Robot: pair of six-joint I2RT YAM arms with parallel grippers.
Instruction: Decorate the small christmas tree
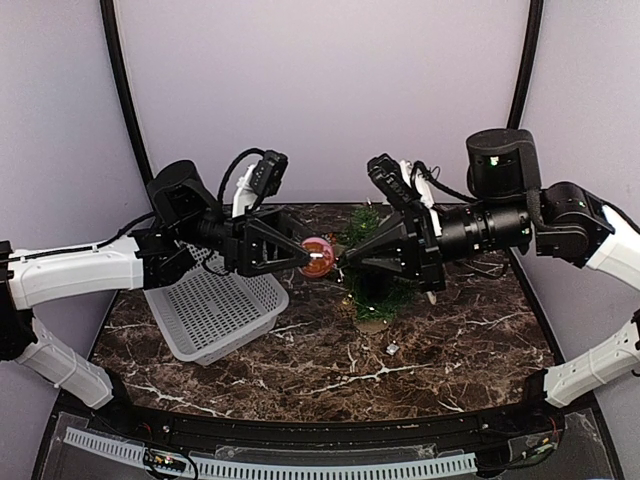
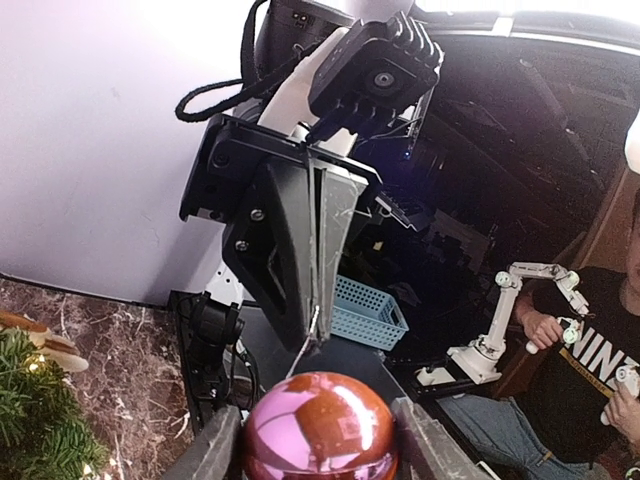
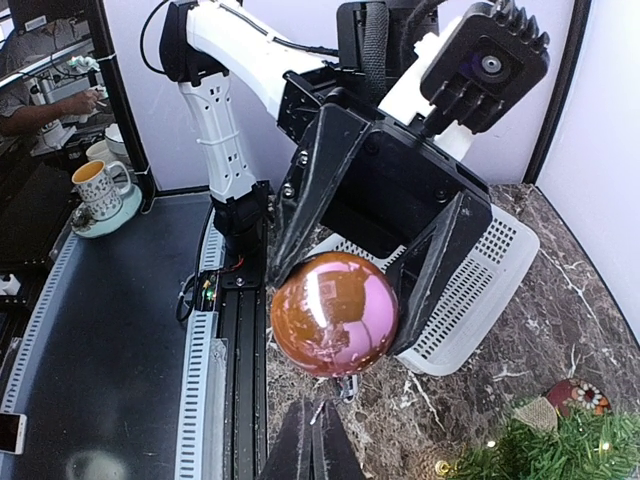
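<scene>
A shiny pink-red bauble [image 1: 318, 256] hangs in the air between both grippers, left of the small christmas tree [image 1: 372, 270]. My left gripper [image 1: 305, 258] is around the bauble [image 2: 318, 425], one finger on each side. My right gripper [image 1: 345, 262] faces it with jaws closed, pinching the bauble's thin hanging string [image 2: 305, 350]. In the right wrist view the bauble [image 3: 335, 313] sits just above my closed right gripper [image 3: 315, 430], and its metal cap [image 3: 346, 388] points at the tips. The tree's green branches show at the lower right [image 3: 550, 450] of the right wrist view and at the lower left of the left wrist view [image 2: 35, 430].
A white perforated basket [image 1: 215, 305] lies on the marble table under the left arm; it also shows in the right wrist view [image 3: 480, 290]. A small reddish-brown ornament [image 3: 575, 395] lies by the tree. A small white scrap [image 1: 392, 348] lies in front of the tree.
</scene>
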